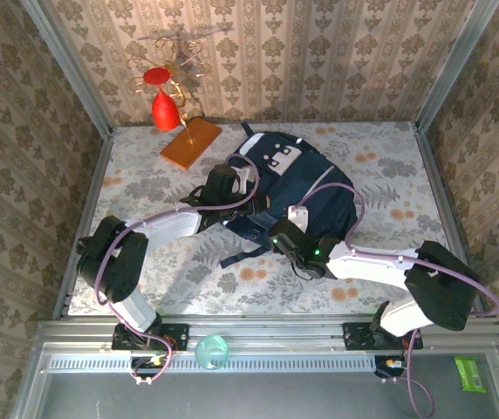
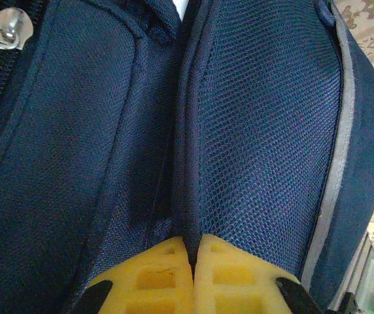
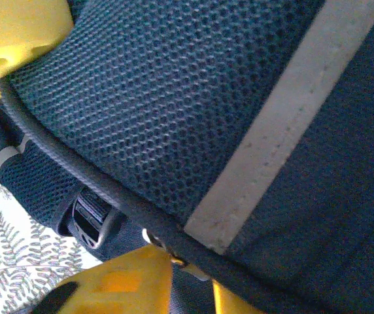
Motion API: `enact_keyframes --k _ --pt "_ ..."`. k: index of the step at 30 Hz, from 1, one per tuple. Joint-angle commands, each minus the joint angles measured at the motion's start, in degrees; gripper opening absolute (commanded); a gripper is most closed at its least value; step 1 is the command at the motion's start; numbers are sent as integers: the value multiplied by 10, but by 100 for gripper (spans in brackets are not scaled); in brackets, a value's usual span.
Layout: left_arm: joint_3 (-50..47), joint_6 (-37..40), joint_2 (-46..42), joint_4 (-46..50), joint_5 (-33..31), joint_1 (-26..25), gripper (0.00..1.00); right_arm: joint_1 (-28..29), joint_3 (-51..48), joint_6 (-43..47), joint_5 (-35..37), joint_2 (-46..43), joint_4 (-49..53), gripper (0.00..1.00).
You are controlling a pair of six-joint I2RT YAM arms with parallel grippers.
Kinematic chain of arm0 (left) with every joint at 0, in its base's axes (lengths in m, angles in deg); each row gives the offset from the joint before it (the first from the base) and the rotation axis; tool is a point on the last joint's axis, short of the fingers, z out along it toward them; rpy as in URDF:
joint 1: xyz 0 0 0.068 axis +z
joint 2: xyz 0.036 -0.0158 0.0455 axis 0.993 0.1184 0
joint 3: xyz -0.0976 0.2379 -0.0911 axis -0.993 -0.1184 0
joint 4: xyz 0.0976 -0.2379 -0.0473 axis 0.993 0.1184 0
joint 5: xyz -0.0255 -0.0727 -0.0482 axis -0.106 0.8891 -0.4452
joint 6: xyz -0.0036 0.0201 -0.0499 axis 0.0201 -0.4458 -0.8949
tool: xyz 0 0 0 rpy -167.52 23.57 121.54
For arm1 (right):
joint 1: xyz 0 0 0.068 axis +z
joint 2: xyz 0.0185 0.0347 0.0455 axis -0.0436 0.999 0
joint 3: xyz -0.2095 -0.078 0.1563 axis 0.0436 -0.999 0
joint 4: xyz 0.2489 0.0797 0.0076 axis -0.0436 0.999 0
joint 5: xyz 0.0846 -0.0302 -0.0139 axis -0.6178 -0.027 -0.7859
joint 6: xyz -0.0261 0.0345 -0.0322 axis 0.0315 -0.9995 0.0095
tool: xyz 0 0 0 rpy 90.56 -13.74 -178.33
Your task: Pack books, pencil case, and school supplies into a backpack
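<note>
From above, the backpack point(image 1: 306, 188) lies mid-table point(image 1: 389, 166), navy with pale stripes and a grey-white patch point(image 1: 277, 157) whose dark marks are too small to read. The left gripper point(image 1: 236, 188) sits at its left side, and the right gripper point(image 1: 286, 229) at its near edge.

In the left wrist view, the yellow fingers point(image 2: 151, 278) are pressed together on a piped fold of navy mesh. A silver zip pull point(image 2: 4, 29) shows top left.

In the right wrist view, the fingers point(image 3: 10, 39) straddle a piped edge beside a pale stripe point(image 3: 285, 118). Whether they pinch it, I cannot tell.
</note>
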Motion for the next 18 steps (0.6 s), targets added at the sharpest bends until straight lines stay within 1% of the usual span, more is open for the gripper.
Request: enact_keyframes --k 1,7,10,18 --pt "3 15 4 12 23 2 0 3 6 3 28 3 7 17" --pt "-2 29 0 16 11 9 0 2 -8 2 31 -27 30 6" --pt "0 47 1 31 1 16 0 3 -24 -10 32 -62 49 0" --pt "1 83 7 55 -15 31 0 -2 -63 -35 49 -120 107 0"
